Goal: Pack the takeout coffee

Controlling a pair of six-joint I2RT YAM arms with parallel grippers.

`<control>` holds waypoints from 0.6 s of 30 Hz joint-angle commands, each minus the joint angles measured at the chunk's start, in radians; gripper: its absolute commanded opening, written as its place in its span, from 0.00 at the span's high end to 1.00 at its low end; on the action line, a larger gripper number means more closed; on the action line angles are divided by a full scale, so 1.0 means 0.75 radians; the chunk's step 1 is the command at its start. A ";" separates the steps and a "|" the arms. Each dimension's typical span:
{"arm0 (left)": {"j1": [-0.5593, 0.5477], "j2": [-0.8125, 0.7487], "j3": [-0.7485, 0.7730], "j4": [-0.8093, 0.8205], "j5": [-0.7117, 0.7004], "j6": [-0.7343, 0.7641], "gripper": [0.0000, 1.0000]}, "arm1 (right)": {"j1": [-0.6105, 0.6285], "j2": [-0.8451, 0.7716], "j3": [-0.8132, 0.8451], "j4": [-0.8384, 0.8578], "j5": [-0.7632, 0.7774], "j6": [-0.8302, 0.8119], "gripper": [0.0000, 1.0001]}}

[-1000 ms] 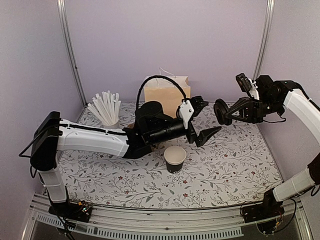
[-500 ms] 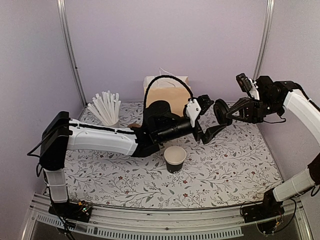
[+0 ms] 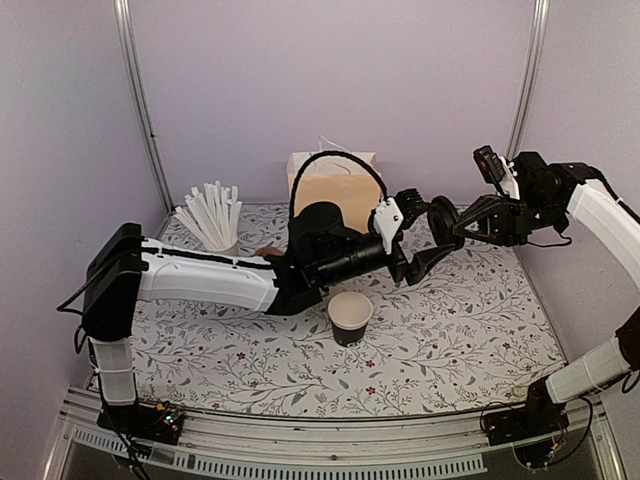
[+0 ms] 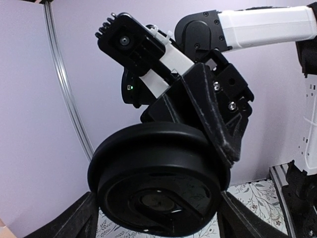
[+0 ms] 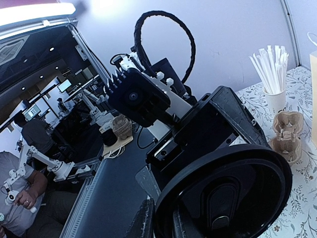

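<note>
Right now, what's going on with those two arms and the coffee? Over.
Right gripper shut on lid, midair. Left gripper open, straddling lid. Cup uncovered on table. No obstruction seen.

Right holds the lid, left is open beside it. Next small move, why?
Probably close the left gripper on the lid: its open fingers sit either side of the rim, while the right gripper holds it in the air. Right should release only afterwards; the cup stands uncovered below.

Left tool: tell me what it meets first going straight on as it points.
The left tool would meet the black lid first, held by the right tool straight ahead of its open jaws; how near is unclear.
</note>
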State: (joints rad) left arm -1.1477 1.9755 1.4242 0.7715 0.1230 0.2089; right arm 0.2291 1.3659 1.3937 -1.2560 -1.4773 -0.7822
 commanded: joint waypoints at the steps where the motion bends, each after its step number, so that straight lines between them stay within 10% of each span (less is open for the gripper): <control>1: -0.014 0.002 0.016 0.060 -0.024 -0.016 0.17 | 0.008 -0.030 -0.025 0.009 -0.068 -0.086 0.80; 8: -0.013 -0.068 -0.067 0.066 -0.041 -0.024 0.21 | 0.008 -0.031 -0.036 0.063 -0.044 -0.022 0.64; 18: 0.008 -0.076 -0.070 0.003 -0.004 -0.041 0.27 | 0.008 -0.008 -0.056 0.118 -0.028 0.008 0.65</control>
State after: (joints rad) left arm -1.1473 1.9392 1.3621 0.7849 0.1028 0.1925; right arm 0.2291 1.3567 1.3540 -1.1873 -1.4761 -0.7681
